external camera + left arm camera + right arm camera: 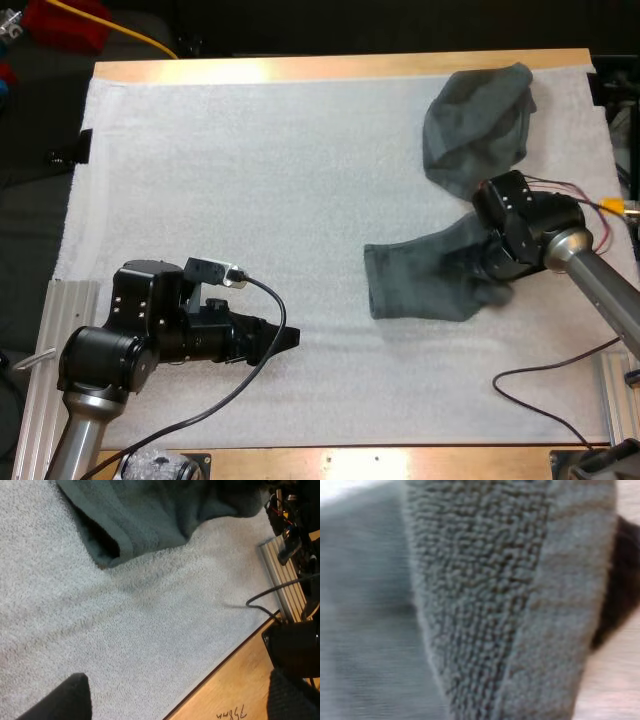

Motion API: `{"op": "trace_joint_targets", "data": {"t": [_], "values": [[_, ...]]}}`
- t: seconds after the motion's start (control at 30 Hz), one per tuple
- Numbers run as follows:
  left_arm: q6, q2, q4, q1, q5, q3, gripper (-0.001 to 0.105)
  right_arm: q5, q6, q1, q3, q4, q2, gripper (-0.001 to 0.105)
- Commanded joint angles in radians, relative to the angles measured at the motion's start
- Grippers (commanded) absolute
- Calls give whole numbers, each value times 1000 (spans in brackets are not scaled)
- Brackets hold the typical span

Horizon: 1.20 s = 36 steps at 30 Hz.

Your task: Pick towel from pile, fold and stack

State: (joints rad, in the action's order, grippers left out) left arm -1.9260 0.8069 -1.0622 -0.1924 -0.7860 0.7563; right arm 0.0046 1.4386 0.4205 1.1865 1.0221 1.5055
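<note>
The right gripper (497,272) pinches the right end of the dark grey-green cloth towel (425,282) — it lies long, pointing left on the white fuzzy mat (250,200). The left gripper (285,338) — fingers apart, empty — sits well left of the free end.

The white mat (300,180) lies bare across its left, centre and far-left areas, so passage there is unobstructed. Obstacles occupy the right side. A crumpled towel (478,125) sits at the far right corner. Nearer lies a second towel (425,285), clamped by the right gripper (492,288). The gap between the two towels appears narrow, possibly closed. The left gripper (285,340), fingers apart, occupies the near left. Bare mat separates it from the second towel.
</note>
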Motion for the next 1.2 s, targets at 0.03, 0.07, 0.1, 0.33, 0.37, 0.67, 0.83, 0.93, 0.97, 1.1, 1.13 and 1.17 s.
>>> {"op": "trace_joint_targets", "data": {"t": [0.03,0.07,0.1,0.33,0.37,0.67,0.83,0.93,0.97,1.1,1.13,1.17], "values": [[12,-5,-4,-2,-13,5,70,-70,-37,24,6,-29,3,3],[16,-5,-4,-2,-13,5,70,-89,-47,33,6,-41,8,3],[17,-5,-4,-2,-13,5,70,-106,-61,43,6,-52,14,3],[18,-5,-4,-2,-13,5,70,-181,-148,119,6,-152,86,3],[18,-5,-4,-2,-13,5,70,-188,-157,127,6,-162,94,3],[23,-5,-15,-2,-13,5,70,-250,-216,153,6,-251,182,3],[24,-5,-15,-2,-13,5,70,-290,-244,168,6,-290,225,3],[24,-5,-15,-2,-13,5,70,-288,-248,178,6,-305,243,3],[24,-5,-15,-2,-13,5,70,-286,-248,178,6,-309,247,3],[24,-5,-15,-2,-13,5,70,-283,-248,178,6,-330,251,4],[24,-5,-15,-2,-13,5,70,-282,-248,178,6,-340,251,9],[24,-5,-15,-2,-13,5,70,-284,-248,178,6,-346,251,14]]}}
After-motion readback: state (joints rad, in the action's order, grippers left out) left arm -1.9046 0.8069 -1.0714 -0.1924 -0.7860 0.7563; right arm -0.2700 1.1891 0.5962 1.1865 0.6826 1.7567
